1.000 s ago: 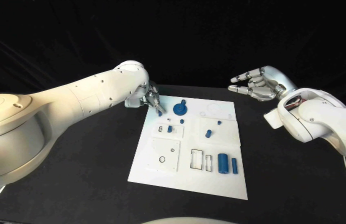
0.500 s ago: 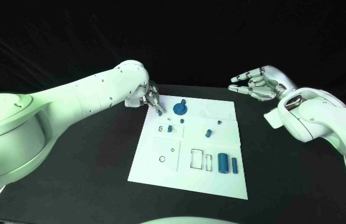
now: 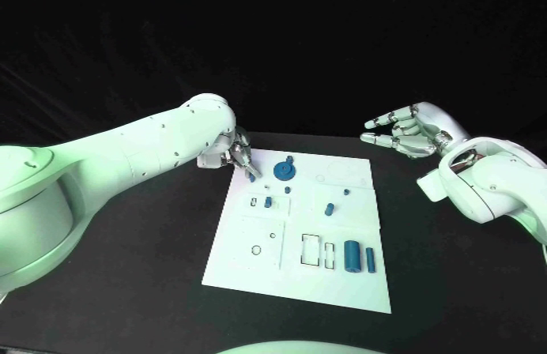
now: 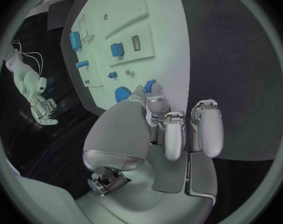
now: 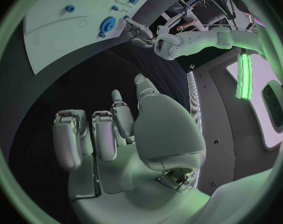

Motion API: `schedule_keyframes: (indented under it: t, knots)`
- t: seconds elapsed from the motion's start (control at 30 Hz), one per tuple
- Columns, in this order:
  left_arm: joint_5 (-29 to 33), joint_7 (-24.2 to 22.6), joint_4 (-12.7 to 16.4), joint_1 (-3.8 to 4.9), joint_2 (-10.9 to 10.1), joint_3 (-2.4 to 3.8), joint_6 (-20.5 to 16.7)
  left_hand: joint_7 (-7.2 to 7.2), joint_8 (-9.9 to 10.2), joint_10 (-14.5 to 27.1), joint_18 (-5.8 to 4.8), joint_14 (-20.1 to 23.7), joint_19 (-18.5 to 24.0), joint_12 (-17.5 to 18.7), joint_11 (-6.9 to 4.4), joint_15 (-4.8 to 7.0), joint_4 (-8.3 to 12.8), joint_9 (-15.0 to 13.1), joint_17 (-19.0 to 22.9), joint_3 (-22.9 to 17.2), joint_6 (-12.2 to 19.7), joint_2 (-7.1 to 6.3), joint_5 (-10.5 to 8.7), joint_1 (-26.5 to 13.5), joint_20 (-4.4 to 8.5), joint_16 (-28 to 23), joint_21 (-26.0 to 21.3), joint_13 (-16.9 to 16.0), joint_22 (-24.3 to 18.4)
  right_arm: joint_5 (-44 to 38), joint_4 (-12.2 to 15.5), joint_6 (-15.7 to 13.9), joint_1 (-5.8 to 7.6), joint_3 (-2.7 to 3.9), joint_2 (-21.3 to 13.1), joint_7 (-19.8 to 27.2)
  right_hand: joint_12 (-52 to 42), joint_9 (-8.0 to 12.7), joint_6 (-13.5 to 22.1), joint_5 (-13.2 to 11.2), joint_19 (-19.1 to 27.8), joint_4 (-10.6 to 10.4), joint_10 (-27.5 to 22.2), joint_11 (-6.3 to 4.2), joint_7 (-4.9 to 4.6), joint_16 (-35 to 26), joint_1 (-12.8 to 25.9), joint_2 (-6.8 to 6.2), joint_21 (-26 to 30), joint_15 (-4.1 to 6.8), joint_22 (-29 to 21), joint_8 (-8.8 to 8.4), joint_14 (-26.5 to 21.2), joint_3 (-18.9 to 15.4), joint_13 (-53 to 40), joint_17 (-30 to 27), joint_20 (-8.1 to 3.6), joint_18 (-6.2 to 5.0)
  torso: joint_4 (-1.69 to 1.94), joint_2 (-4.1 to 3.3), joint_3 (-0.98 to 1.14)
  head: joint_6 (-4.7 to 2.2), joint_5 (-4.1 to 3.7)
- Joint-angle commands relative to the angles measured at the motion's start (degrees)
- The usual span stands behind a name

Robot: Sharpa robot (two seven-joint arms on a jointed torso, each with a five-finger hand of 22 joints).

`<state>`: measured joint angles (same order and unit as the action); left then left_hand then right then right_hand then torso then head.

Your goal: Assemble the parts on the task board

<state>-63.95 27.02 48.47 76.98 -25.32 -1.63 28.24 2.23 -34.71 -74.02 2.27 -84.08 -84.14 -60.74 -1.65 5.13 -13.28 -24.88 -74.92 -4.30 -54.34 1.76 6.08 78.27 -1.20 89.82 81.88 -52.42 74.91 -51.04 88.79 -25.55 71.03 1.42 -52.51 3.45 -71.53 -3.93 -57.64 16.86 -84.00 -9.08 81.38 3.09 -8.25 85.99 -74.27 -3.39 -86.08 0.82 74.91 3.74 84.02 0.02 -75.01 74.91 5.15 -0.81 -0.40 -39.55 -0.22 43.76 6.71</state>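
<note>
The white task board (image 3: 257, 271) lies in the middle of the black table. My left hand (image 3: 236, 153) is at the board's far left corner and has its fingertips just above a small blue part (image 3: 250, 176) on the board; the same blue part (image 4: 150, 86) shows at the fingertips in the left wrist view. A round blue part (image 3: 284, 169) sits close beside it on the board. My right hand (image 3: 404, 134) hovers past the board's far right corner, fingers apart and holding nothing.
Other blue parts rest on the board: four small pieces (image 3: 269, 202) (image 3: 328, 209) near the middle and two long ones (image 3: 352, 254) (image 3: 369, 260) by the near right. Black-outlined slots (image 3: 310, 249) lie next to them. Bare black table surrounds the board.
</note>
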Motion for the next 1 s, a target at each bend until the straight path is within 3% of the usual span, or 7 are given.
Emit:
schedule_keyframes:
  t: [0.03,0.17,0.43,0.53,0.7,1.0]
  knots:
    - [0.08,0.33,-0.11,-0.25,0.15,-0.19,1.68,-0.24,0.33,0.00,0.07,-5.92,-2.60,0.24,-0.43,0.28,0.32,0.14,-15.08,-1.08,0.11,-0.09,0.44,0.95,0.43,0.18,-0.04,0.13,5.95,-0.33,0.10,0.76,-0.03,0.01,0.01,0.44,0.27,-0.04,0.17,0.21,-1.56,0.12,-0.30,0.04,0.15,-0.35,-0.14,0.16,0.37,0.28,7.01,0.10,4.31,-0.32,-3.06,7.76,-0.14,-1.10,0.00,0.00,-0.01,0.07,-0.03]
    - [0.11,0.21,-0.12,-0.28,0.16,-0.21,1.90,-0.24,0.67,0.10,0.09,-5.92,-2.57,0.53,-0.45,0.29,0.81,0.34,-15.08,-3.16,0.19,-0.58,0.93,1.77,0.45,0.18,-0.15,0.41,5.91,-0.33,0.11,0.77,-0.03,0.01,0.01,0.44,0.23,-0.05,0.16,0.23,-1.57,0.11,-0.28,0.04,0.15,-0.33,-0.16,0.18,0.37,0.28,7.03,0.10,4.32,-0.36,-3.08,7.80,-0.14,-1.10,0.05,0.02,0.01,0.08,0.00]
    - [1.18,0.13,-0.13,-0.30,0.18,-0.25,1.97,0.37,1.61,0.37,0.14,-5.92,-2.52,1.48,-0.14,0.05,2.02,0.73,-15.08,-13.90,0.75,-2.78,3.24,2.35,0.36,0.18,-0.44,1.28,5.87,-0.33,0.16,0.78,-0.03,0.01,0.02,0.48,0.23,-0.05,0.16,0.23,-1.57,0.11,-0.28,0.04,0.15,-0.33,-0.16,0.18,0.37,0.28,7.03,0.10,4.32,-0.36,-3.08,7.80,-0.14,-1.10,0.03,0.01,0.02,0.08,0.12]
    - [1.73,-0.17,-0.09,-0.31,0.16,-0.27,1.58,0.93,1.32,0.34,0.16,-5.92,-2.52,1.84,0.27,-0.25,3.13,0.32,-15.08,-20.98,0.97,-4.82,5.87,1.08,0.13,0.18,-0.55,1.68,5.89,-0.34,0.17,0.78,-0.03,0.01,0.03,0.50,0.23,-0.05,0.16,0.23,-1.57,0.11,-0.28,0.04,0.15,-0.33,-0.16,0.18,0.37,0.28,7.03,0.10,4.32,-0.36,-3.08,7.80,-0.14,-1.10,0.02,0.02,0.02,0.08,0.12]
    - [1.42,-1.40,0.20,-0.32,0.02,-0.38,-0.60,0.98,0.26,-0.12,0.16,-5.92,-2.55,1.87,0.36,-0.47,5.50,-0.74,-15.08,-28.91,1.19,-7.63,6.38,-2.14,-0.12,0.18,-0.62,1.90,6.02,-0.30,0.19,0.79,-0.03,0.01,0.03,0.54,0.23,-0.05,0.16,0.23,-1.57,0.11,-0.28,0.04,0.15,-0.33,-0.16,0.18,0.37,0.28,7.03,0.10,4.32,-0.36,-3.08,7.80,-0.14,-1.10,0.02,0.03,0.01,0.09,0.26]
    - [1.51,-3.41,1.27,-0.33,-0.89,-0.46,-5.13,0.64,-1.11,-1.29,0.02,-5.92,-2.79,1.12,0.12,-0.30,8.13,-1.89,-15.08,-33.04,0.74,-9.84,10.43,-4.77,-0.07,0.18,-0.21,1.15,6.61,-0.17,0.21,0.82,-0.03,0.00,-0.07,0.56,0.23,-0.05,0.16,0.23,-1.57,0.11,-0.28,0.04,0.15,-0.33,-0.16,0.18,0.37,0.28,7.03,0.10,4.32,-0.36,-3.08,7.80,-0.14,-1.10,0.02,0.06,0.03,0.08,0.34]
